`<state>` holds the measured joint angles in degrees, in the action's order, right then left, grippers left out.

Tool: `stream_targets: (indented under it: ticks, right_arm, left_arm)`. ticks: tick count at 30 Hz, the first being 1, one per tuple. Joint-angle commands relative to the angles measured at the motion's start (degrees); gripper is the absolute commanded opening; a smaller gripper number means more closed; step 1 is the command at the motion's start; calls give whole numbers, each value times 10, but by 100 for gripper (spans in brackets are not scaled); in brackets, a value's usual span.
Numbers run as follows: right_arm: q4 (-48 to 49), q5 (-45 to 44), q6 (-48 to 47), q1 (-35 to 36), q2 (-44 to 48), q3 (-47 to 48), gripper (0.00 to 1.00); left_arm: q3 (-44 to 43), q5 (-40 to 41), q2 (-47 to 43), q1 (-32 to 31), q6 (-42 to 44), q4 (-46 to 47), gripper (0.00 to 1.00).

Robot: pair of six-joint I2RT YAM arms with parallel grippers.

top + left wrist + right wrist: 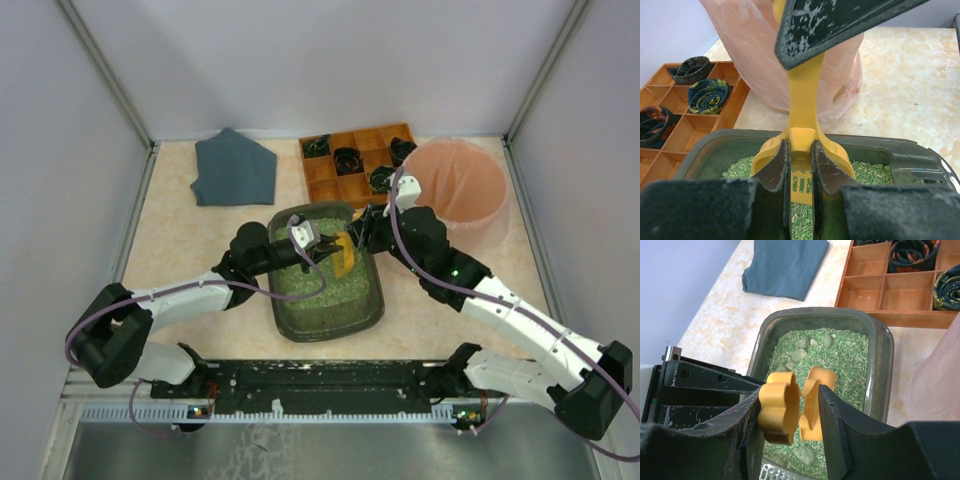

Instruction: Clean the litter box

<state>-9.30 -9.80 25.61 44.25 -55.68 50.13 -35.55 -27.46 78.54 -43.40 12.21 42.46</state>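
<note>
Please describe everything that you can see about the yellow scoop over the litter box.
The yellow scoop looks like smooth hard plastic. It has a long flat handle that widens into a slotted head with raised sides; the handle end is lobed. It is held over the litter box, head down near the green litter. The left claw is shut on the head. The right claw straddles the handle end; whether it presses cannot be told.

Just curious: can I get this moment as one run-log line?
left gripper: shut on yellow plastic scoop | right gripper: around its handle, grip unclear | over grey-green plastic litter box
</note>
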Motion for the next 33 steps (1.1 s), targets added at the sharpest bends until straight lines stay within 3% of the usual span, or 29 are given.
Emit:
stream_targets:
  ticks: [1, 10, 14, 17, 21, 27, 33]
  right_arm:
    - [49, 6, 1, 6, -21, 12, 44]
    - [39, 12, -4, 6, -55, 15, 34]
    - [42, 10, -6, 6, -55, 14, 17]
    - [37, 3, -13, 6, -53, 17, 0]
    - [28, -18, -19, 6, -43, 17, 0]
    - [27, -50, -33, 5, -32, 19, 0]
    - [39, -45, -66, 4, -54, 42, 0]
  left_arm:
    - [3, -14, -7, -5, -2, 18, 0]
    - [-5, -13, -7, -6, 2, 5, 0]
    - [-5, -6, -8, -6, -3, 3, 2]
    - [-4, 9, -15, -6, -15, -1, 15]
    - [2, 54, -47, -5, -39, -19, 41]
    - [33, 184, -146, 0, -103, -91, 70]
    - [17, 279, -234, 49, -216, -259, 88]
